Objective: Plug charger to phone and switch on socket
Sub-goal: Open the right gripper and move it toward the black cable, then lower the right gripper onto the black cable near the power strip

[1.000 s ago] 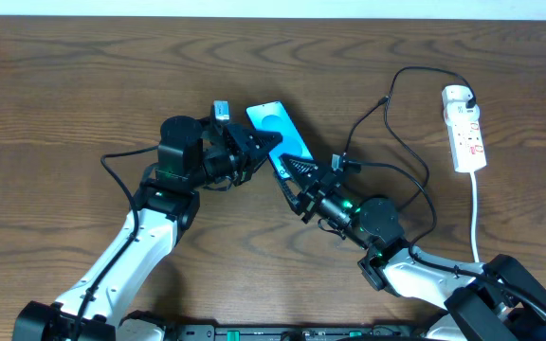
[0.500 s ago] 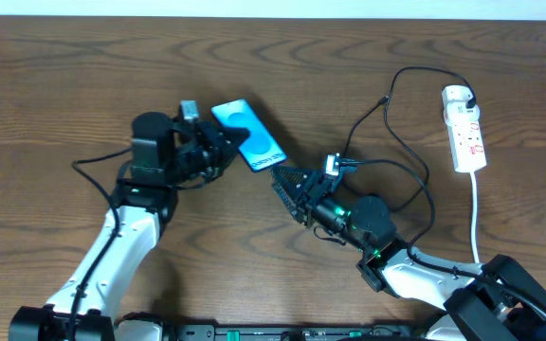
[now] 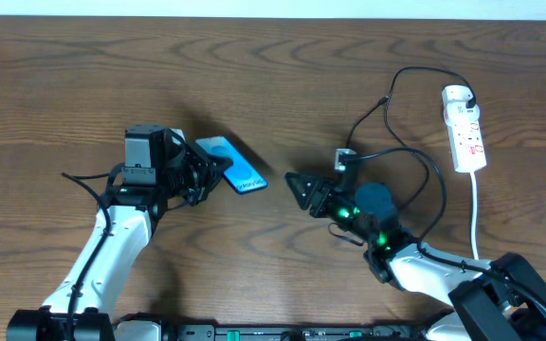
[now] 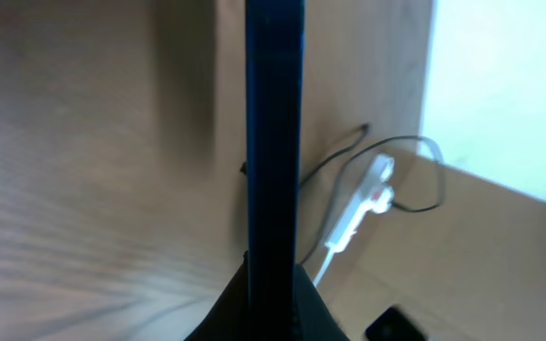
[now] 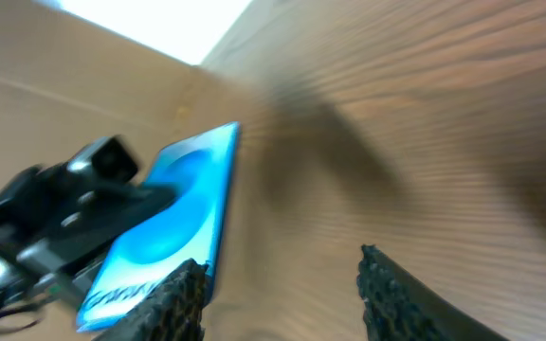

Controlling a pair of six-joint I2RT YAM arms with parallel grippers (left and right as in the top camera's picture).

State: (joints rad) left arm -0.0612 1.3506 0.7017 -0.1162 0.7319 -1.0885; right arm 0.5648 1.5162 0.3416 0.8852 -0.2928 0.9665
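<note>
- Phone (image 3: 232,164): clamped near its middle by the left gripper (image 3: 200,170), with the screen facing upward. One end juts ahead of the fingertips toward the right gripper (image 3: 297,187).
- Right gripper: jaws apart and empty, aimed at the phone. Bare table (image 3: 64,76) lies between the two.
- Charger (image 3: 456,94): the white adapter sits at the far end of the socket (image 3: 468,137), well behind the right gripper. The black cable loops back around that arm, and its connector tip lies on the table beside the loop.
- Socket: well apart from both grippers; its switch is too small to read.
- Step in hand, as judged: the phone is being presented and the plugging is not yet done. Next, the right gripper must reach and pinch the connector tip, then align it with the phone's port.
- Room: open ahead of both grippers, with the table edges far off. The cable loops beside the right wrist could snag.
</note>
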